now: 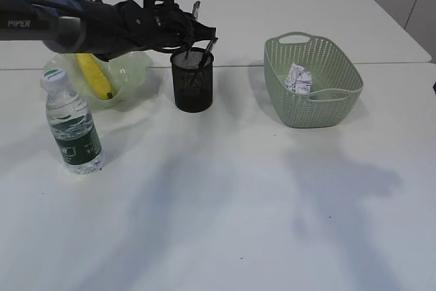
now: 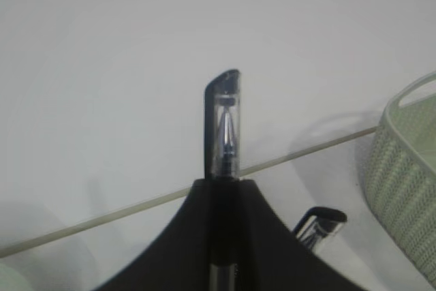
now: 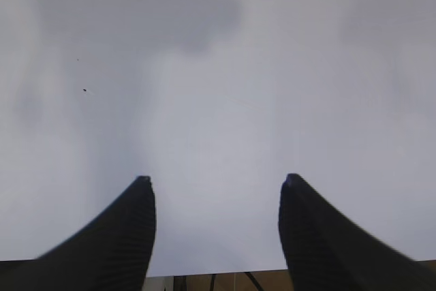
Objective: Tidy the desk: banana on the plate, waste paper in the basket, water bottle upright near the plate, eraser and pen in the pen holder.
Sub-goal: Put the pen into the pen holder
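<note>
My left gripper (image 1: 206, 33) reaches in from the left and hangs just above the black mesh pen holder (image 1: 193, 81). In the left wrist view it (image 2: 225, 183) is shut on a clear-capped pen (image 2: 224, 124) that sticks out past the fingertips. A second pen (image 2: 319, 225) shows just beside it. A pen (image 1: 207, 50) leans in the holder. The banana (image 1: 94, 75) lies on the pale green plate (image 1: 138, 66). The water bottle (image 1: 72, 125) stands upright in front of the plate. The waste paper (image 1: 298, 78) lies in the green basket (image 1: 327, 108). No eraser shows. My right gripper (image 3: 214, 183) is open and empty.
The basket's wall (image 2: 407, 175) shows at the right of the left wrist view. A seam between two white tables (image 1: 238, 65) runs behind the holder. The right wrist view shows bare white table and its near edge (image 3: 218, 272).
</note>
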You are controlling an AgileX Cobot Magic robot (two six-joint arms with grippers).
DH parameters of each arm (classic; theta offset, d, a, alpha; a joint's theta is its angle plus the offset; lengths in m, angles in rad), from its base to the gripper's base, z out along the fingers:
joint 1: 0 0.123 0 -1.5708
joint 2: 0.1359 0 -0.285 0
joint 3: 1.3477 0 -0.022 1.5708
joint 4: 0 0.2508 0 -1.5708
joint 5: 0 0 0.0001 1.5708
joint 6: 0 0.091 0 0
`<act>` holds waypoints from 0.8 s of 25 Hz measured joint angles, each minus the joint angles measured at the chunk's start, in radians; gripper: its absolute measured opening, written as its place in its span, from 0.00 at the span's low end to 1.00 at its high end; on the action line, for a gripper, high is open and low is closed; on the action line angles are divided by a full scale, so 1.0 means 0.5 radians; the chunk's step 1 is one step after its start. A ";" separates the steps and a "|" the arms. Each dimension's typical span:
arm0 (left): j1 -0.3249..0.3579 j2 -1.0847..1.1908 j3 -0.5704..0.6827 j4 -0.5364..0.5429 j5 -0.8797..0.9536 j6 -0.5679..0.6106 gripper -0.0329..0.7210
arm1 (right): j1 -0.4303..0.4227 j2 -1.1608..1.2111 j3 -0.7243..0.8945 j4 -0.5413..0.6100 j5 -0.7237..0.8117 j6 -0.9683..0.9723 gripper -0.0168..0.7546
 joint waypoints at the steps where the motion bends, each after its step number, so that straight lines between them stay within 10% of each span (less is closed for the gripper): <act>1: 0.000 0.005 0.000 -0.004 0.000 0.000 0.10 | 0.000 0.000 0.000 0.000 0.000 0.000 0.58; 12: 0.000 0.041 0.000 -0.011 0.000 0.000 0.11 | 0.000 0.000 0.000 0.000 0.000 0.000 0.58; 20: 0.000 0.041 0.000 -0.011 0.015 0.000 0.34 | 0.000 0.000 0.000 0.000 0.000 0.000 0.58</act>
